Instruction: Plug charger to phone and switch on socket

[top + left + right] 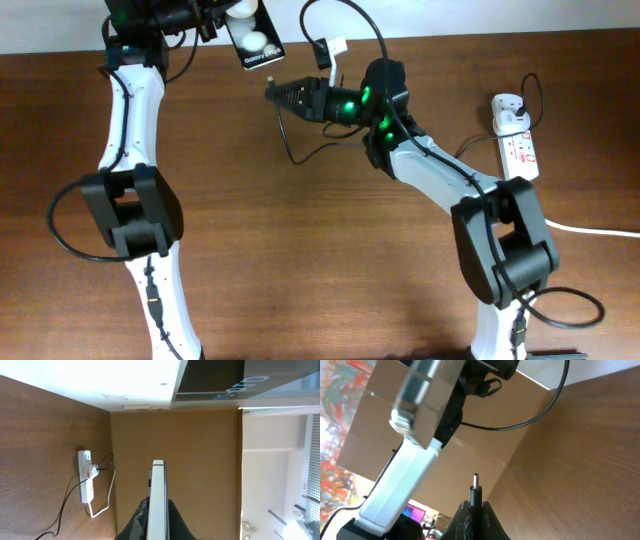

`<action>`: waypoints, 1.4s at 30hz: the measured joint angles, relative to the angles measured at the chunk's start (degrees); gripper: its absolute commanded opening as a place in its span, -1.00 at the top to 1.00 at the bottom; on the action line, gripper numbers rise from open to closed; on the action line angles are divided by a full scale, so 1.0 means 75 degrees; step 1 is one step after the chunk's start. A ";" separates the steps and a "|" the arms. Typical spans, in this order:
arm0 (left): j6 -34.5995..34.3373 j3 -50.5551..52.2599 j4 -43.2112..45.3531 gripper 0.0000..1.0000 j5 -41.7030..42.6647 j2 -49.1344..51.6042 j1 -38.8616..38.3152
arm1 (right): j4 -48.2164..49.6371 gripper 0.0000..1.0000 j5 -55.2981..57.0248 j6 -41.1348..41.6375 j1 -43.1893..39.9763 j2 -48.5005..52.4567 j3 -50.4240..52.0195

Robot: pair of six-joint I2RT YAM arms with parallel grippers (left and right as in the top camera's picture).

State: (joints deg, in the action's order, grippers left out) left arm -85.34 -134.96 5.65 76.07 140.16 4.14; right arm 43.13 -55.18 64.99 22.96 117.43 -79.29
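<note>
My left gripper (222,22) is shut on the phone (253,42) and holds it off the table at the far left, screen up with two white reflections. In the left wrist view the phone (158,485) stands edge-on between the fingers (158,522). My right gripper (290,96) is shut on the charger plug (271,94), its tip pointing to the back, a little below and right of the phone. In the right wrist view the plug tip (476,485) sticks out of the shut fingers (476,510). The phone (422,397) is blurred above it. The socket (516,135) lies at the right.
The thin black charger cable (300,150) loops over the table's middle and runs to the white adapter (506,104) on the socket. The socket's thick white cord (590,230) runs off right. Cardboard walls stand at the table's left and right sides.
</note>
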 measured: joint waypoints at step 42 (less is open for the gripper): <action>0.0300 0.0000 0.0997 1.00 0.0495 0.0000 -0.0128 | 0.1518 0.92 -0.0542 0.0734 -0.0064 0.0125 0.0000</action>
State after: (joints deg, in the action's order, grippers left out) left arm -83.09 -134.96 13.13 79.79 140.16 3.18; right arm 54.52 -59.24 70.50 22.48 118.37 -79.29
